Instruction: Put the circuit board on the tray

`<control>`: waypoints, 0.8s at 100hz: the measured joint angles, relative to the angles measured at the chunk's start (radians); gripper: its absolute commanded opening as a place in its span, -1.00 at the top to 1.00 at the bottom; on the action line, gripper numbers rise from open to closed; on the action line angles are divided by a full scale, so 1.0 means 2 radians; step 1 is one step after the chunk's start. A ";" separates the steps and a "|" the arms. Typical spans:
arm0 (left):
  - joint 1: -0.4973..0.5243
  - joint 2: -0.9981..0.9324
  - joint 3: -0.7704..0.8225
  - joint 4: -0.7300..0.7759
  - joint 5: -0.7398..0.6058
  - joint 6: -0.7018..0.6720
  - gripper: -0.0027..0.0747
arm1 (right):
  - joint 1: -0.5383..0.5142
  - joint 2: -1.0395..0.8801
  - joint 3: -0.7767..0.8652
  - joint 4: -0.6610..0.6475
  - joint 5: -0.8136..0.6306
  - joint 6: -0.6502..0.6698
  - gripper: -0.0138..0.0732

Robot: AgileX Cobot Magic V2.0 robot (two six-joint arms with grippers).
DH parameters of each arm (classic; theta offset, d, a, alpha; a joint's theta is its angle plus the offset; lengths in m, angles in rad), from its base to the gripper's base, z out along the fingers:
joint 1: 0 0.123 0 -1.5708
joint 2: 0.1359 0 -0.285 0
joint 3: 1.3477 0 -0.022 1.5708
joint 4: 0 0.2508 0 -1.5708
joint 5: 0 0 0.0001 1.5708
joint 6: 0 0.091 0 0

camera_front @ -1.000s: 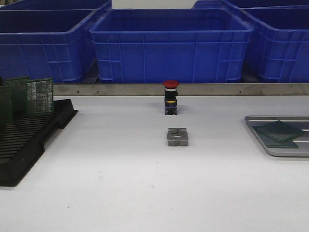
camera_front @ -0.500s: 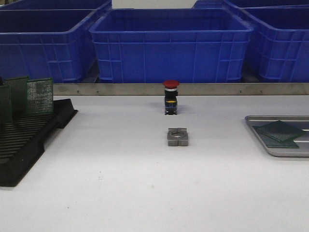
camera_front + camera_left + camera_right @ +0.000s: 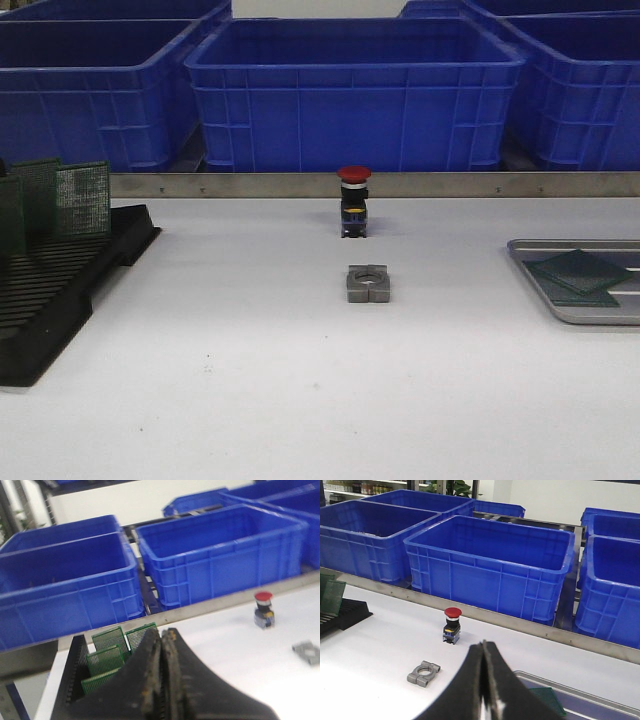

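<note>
the left gripper and right gripper are both pinching fully closed, holding nothing. circuit boards are lying flat in the tray on the desk's right; others are standing in the black rack.

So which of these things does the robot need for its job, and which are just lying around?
For the job:
- circuit boards standing in the black rack
- tray, boards already on it
- left gripper and right gripper, both shut, holding nothing

Just lying about:
- red push button
- grey metal clamp
- blue crates
</note>
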 measured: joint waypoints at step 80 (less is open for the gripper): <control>0.051 -0.073 0.101 0.255 0.023 -0.327 0.98 | 0.000 -0.001 0.000 0.000 0.004 0.000 0.94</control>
